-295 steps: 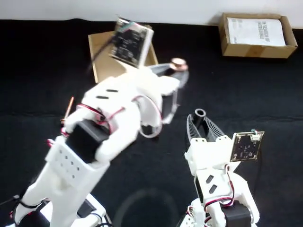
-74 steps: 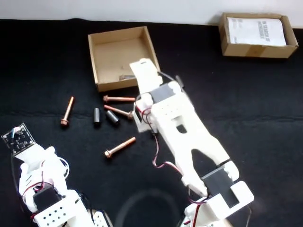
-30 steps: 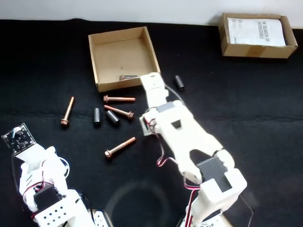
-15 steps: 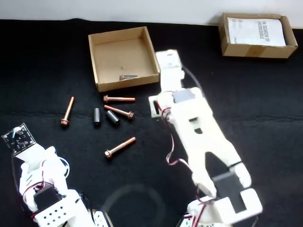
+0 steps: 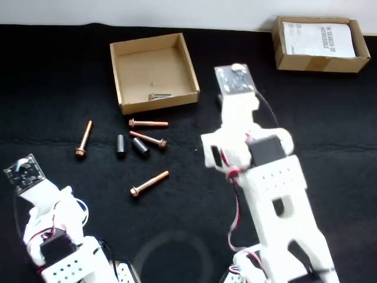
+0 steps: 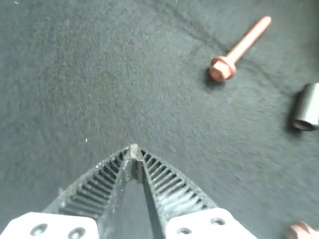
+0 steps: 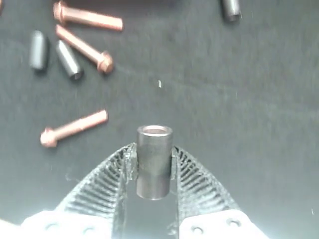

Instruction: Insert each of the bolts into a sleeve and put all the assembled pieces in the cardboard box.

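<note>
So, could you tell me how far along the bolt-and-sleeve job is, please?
Done: what looks like one assembled piece lies in the cardboard box. In hand: the right pincer grips a sleeve. Left: four bolts lie loose on the table, none sleeved.

A bolt (image 6: 300, 232) and a sleeve (image 6: 306, 106) are cut by the edge.

I'm looking steeply down on the table (image 5: 330, 118) from the high camera. The left wrist camera's hugging the table, peering past its fingers (image 6: 164, 179) at one bolt (image 6: 239, 50). The right one's riding higher, sharing the loose bolts (image 7: 75, 128) beyond its fingers (image 7: 199, 179) with overhead.
</note>
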Available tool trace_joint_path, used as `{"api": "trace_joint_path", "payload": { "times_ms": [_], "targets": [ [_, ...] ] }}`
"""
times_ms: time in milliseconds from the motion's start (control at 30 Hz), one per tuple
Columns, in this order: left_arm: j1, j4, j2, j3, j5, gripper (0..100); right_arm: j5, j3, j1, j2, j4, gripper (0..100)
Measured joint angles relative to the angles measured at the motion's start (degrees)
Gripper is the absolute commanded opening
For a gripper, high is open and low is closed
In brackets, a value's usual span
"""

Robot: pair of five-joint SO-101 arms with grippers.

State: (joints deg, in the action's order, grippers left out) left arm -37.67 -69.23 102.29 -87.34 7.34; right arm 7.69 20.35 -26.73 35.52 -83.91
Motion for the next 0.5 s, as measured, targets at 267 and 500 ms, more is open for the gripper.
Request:
{"api": "trace_joint_path", "payload": {
  "times_ms": [267, 500],
  "targets": [
    [9.8, -12.9, -0.3, 19.2, -0.4, 1, 0.0, 16.2, 0.0, 20.8, -4.5, 0.7],
    [14.9, -15.4, -18.9, 40.0, 1.7, 1, 0.0, 32.4, 0.3, 44.3, -4.7, 0.7]
  ]
}}
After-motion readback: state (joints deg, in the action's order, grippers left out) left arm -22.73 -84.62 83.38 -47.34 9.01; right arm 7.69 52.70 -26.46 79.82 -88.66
